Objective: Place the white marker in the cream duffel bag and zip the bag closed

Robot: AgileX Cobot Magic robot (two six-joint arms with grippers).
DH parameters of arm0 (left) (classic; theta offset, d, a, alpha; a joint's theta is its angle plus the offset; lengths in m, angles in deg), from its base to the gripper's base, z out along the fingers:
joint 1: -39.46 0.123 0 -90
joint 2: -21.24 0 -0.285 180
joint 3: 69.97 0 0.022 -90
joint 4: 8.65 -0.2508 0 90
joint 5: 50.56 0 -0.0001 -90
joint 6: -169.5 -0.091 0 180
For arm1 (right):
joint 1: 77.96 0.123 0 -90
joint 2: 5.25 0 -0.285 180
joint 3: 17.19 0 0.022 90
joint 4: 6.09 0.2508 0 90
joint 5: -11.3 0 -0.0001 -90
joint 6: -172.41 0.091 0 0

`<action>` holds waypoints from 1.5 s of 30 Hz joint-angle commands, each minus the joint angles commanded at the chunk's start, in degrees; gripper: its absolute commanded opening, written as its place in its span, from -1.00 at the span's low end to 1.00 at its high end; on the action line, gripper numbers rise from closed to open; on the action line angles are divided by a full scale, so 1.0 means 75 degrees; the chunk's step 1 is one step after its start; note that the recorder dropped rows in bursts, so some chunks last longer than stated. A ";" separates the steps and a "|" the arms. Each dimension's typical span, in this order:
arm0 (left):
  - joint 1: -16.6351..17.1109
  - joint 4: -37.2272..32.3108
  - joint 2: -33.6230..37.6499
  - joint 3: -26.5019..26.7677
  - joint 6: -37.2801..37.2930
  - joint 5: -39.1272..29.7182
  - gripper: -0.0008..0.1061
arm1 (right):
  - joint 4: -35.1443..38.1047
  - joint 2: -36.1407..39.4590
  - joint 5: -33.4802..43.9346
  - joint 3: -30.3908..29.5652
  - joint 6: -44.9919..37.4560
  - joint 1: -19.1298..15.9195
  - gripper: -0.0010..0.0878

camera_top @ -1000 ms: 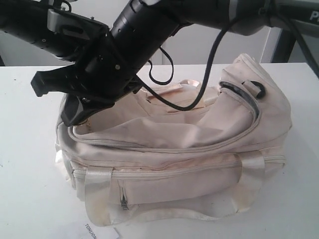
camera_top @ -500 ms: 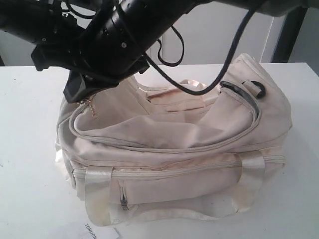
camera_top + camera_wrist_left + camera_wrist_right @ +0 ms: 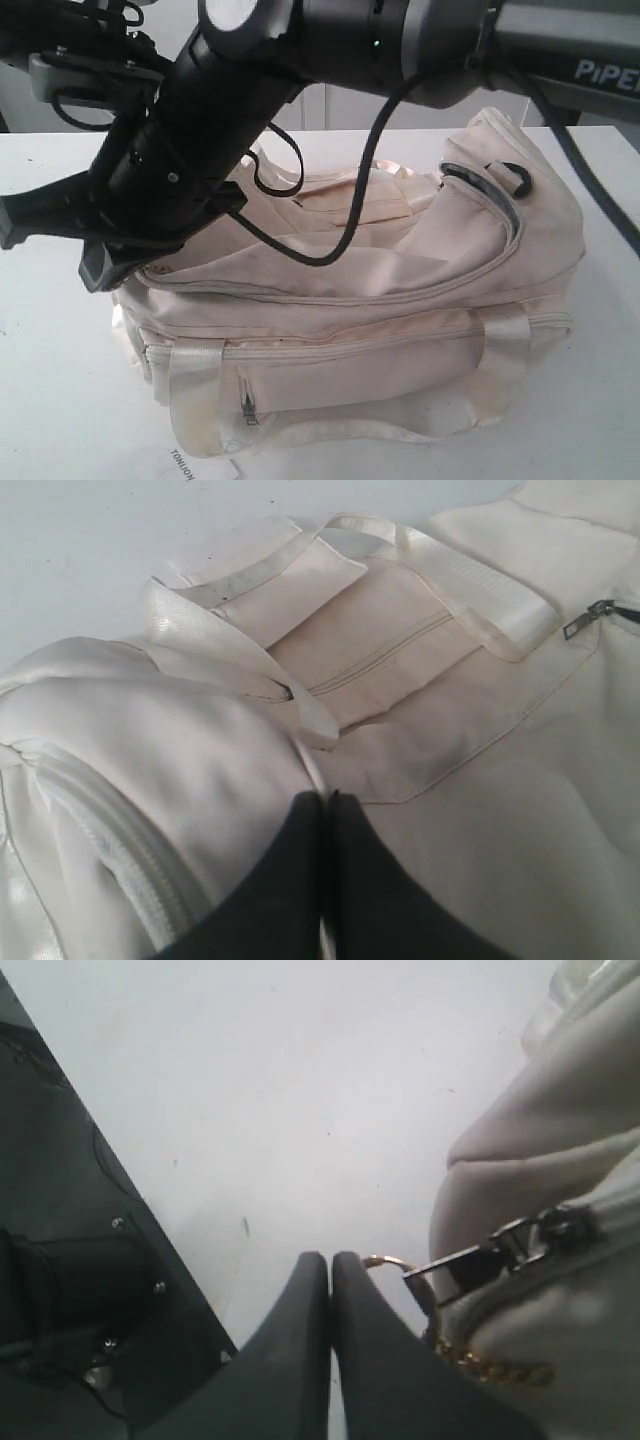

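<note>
Zip (image 3: 300, 296) not yet drawn across the cream duffel bag (image 3: 400, 290), still gaping. Right end effector (image 3: 328, 1260) fully closed, gold keyring (image 3: 385, 1262) at its tip, possibly pinched. Left end effector (image 3: 328, 798) closed. White marker unseen, presumably inside.

Table (image 3: 50, 380), cream duffel bag (image 3: 380, 300), possibly paper tag (image 3: 195, 463)

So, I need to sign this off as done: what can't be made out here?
Marker: in no view; the bag would hide it if inside.
Zip: its end, exterior view, behind the right arm.
Keyring: right wrist view, partly behind the right gripper; grip unclear.
Tag print: cut by the bottom edge.
</note>
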 joint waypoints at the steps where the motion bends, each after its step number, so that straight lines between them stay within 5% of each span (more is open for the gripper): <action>1: 0.0000 0.0000 0.0000 0.0000 0.0000 0.0000 -0.99 | -0.0108 0.0000 0.0125 0.0000 0.0045 0.0019 -0.98; 21: 0.0000 -0.0633 0.0000 0.0000 0.0000 0.0194 -0.99 | -0.1212 -0.0615 0.0723 0.0000 -0.0212 0.0019 -0.98; 32: 0.0000 -0.1100 0.0000 0.0000 -0.0015 0.0243 -0.99 | -0.3230 -0.1463 0.0723 0.0000 -0.0225 0.0019 -0.98; 44: 0.0000 -0.1267 0.0000 0.0000 -0.0001 0.0162 -0.98 | -0.3100 -0.1519 0.0723 -0.0439 0.0111 0.0019 -0.98; 45: 0.0000 -0.1267 0.0000 0.0000 -0.0001 0.0104 -0.84 | -0.3100 -0.1519 0.0723 -0.0439 0.0181 0.0019 -0.98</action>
